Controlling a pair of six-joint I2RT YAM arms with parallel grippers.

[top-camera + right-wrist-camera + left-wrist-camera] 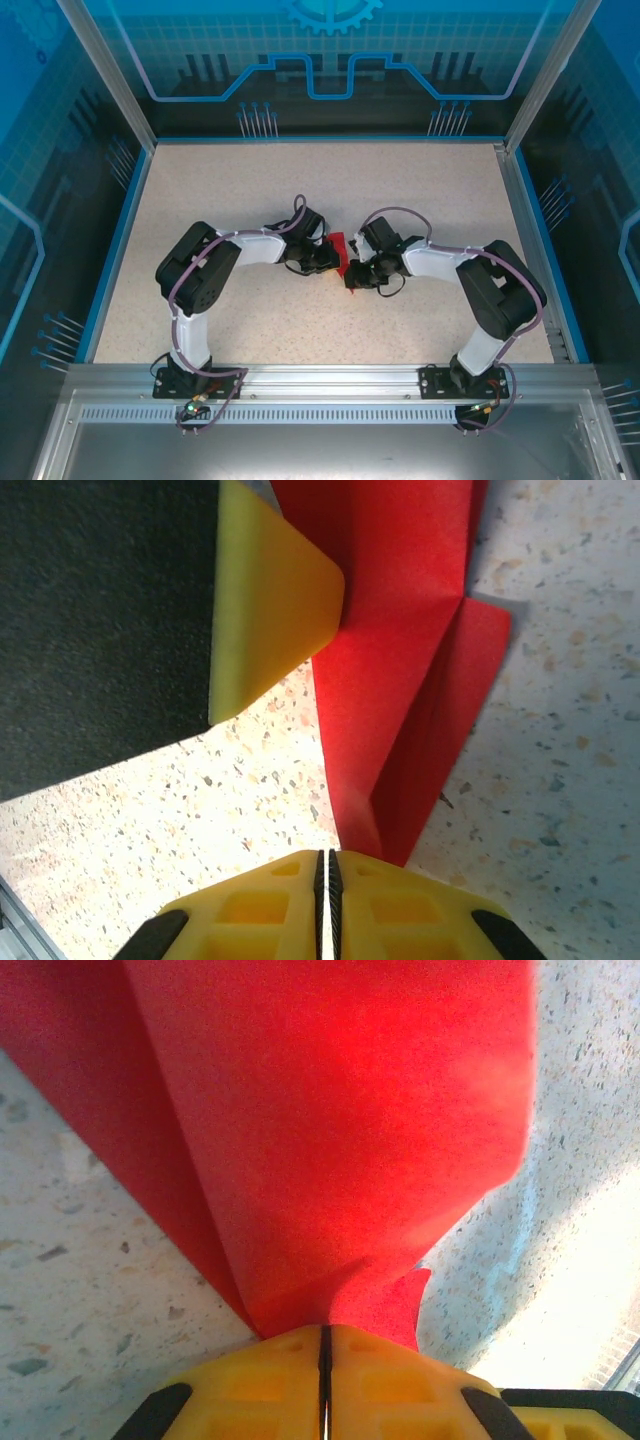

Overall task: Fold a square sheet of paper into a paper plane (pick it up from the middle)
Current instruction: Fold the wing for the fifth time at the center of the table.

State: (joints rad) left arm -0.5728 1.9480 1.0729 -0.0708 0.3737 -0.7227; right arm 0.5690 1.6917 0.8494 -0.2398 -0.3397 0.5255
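The red paper [338,247], folded into a creased pointed shape, sits mid-table between the two grippers. My left gripper [322,262] is shut on one edge of it; in the left wrist view the paper [330,1110] fans out from the closed yellow jaws of the left gripper [323,1332], lifted off the table. My right gripper [355,278] is shut at the paper's narrow end. In the right wrist view the paper [400,660] runs down to the tip of the right gripper [328,855] and passes beside its right finger, not into the slit. The left gripper's yellow finger [270,600] shows there too.
The speckled beige table [300,180] is ringed by a blue rim [115,250] and clear enclosure walls. A metal rail [320,380] carrying both arm bases runs along the near edge.
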